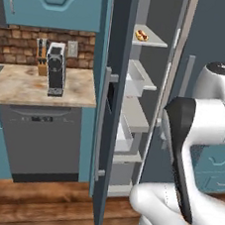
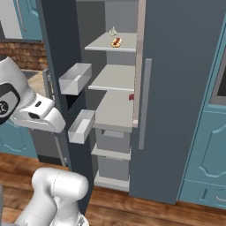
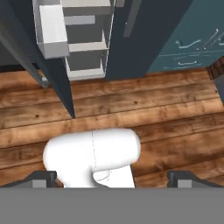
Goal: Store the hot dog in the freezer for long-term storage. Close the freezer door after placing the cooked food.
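Hot dog on the shelf, freezer door open.

I see the hot dog [image 2: 116,42] lying on the top shelf [image 2: 112,44] of the freezer [image 2: 115,110], a small whitish bulb [image 2: 113,31] just behind it. The freezer door [image 1: 111,109] stands swung wide — its white bins [image 2: 76,78] face inward. My gripper [image 3: 113,178] points down at the wooden floor [image 3: 166,109], fingertips far apart, holding nothing.
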Controlling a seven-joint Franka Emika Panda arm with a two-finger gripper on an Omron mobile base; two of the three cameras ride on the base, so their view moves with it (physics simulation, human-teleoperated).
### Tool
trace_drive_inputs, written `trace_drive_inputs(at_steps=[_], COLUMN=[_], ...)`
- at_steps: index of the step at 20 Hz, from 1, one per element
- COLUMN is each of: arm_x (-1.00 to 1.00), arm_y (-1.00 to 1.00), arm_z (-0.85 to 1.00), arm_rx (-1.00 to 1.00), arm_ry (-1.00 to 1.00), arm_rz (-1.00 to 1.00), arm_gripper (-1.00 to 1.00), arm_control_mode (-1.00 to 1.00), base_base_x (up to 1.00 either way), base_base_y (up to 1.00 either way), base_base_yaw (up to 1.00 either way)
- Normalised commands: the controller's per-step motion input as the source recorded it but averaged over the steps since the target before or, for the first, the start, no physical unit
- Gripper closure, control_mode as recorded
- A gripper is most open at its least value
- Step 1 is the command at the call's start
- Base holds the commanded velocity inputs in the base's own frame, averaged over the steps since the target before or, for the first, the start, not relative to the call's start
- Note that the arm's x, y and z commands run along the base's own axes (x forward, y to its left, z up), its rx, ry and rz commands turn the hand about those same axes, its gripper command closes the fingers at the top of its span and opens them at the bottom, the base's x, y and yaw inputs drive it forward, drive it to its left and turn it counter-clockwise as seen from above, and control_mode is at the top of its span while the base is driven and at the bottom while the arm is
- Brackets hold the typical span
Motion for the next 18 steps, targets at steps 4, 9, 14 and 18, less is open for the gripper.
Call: trace_drive_inputs(at_steps=[4, 9, 14, 18], arm_x=[0.56, 0.66, 0.81, 1.0], arm_y=[1.0, 0.92, 0.88, 0.23], arm_z=[-0.01, 0.02, 0.01, 0.0], arm_rx=[-0.18, -0.27, -0.46, -0.25], arm_ry=[-0.05, 0.07, 0.4, 0.27], arm_rz=[-0.31, -0.16, 0.09, 0.06], arm_gripper=[-1.0, -1.0, -1.0, -1.0], arm_control_mode=[-1.0, -1.0, -1.0, -1.0], base_base_x=[0.0, 0.0, 0.0, 0.0], base_base_y=[0.0, 0.0, 0.0, 0.0], base_base_yaw=[0.0, 0.0, 0.0, 0.0])
